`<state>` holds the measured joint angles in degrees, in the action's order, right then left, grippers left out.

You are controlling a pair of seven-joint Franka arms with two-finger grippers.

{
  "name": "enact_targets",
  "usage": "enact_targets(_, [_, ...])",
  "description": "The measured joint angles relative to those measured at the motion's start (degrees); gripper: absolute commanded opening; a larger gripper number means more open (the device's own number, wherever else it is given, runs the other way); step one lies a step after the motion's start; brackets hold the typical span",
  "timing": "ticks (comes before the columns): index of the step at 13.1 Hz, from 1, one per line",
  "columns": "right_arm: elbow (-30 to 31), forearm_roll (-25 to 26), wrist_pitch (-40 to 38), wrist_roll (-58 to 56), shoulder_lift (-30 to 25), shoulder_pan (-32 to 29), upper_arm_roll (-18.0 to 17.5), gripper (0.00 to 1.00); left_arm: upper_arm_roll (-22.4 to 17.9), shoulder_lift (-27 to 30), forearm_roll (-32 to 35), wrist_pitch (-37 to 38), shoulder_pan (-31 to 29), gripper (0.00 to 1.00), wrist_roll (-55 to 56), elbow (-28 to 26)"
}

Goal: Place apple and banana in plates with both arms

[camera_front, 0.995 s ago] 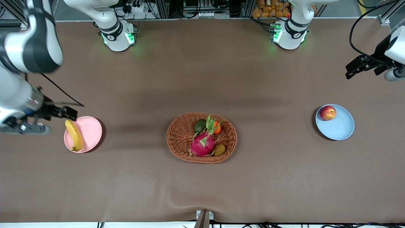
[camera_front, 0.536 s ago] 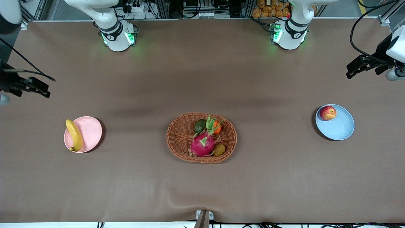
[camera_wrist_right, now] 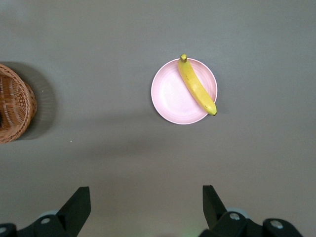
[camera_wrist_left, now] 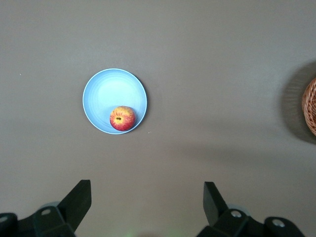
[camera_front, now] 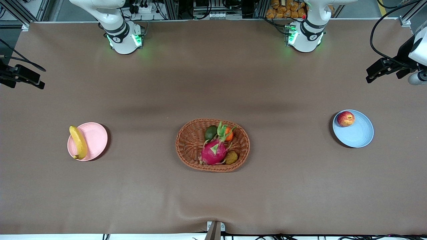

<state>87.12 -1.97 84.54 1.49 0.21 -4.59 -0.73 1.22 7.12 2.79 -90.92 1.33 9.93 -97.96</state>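
both claws [camera_front: 378, 71] [camera_front: 28, 78] agape, at table edges

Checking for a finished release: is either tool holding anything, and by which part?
Nothing is held: left tool and right tool are open and empty.

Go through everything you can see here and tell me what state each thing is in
apple: resting in the blue plate, near its rim
banana: lying along the pink plate edge
basket: holding dragon fruit and small fruits
left hand: open, empty, high over the table
right hand: open, empty, high over the table
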Motion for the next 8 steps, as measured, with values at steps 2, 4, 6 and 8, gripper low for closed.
enact_targets(2, [0.0,-0.06,-0.02,1.85,0.01,0.48,-0.59,1.0,-0.01,0.0,0.0,0.0,0.0,1.0,0.0,-0.02])
enact_targets(4, [0.0,-0.07,-0.02,2.23,0.01,0.67,-0.67,1.0,-0.02,0.0,0.0,0.0,0.0,1.0,0.0,-0.04])
enact_targets(6, [0.0,-0.09,-0.02,2.25,0.01,0.68,-0.64,1.0,-0.02,0.0,0.0,0.0,0.0,1.0,0.0,-0.06])
enact_targets(8, [0.0,-0.12,-0.02,2.25,0.02,0.88,-0.67,1.0,-0.02,0.0,0.0,0.0,0.0,1.0,0.0,-0.08])
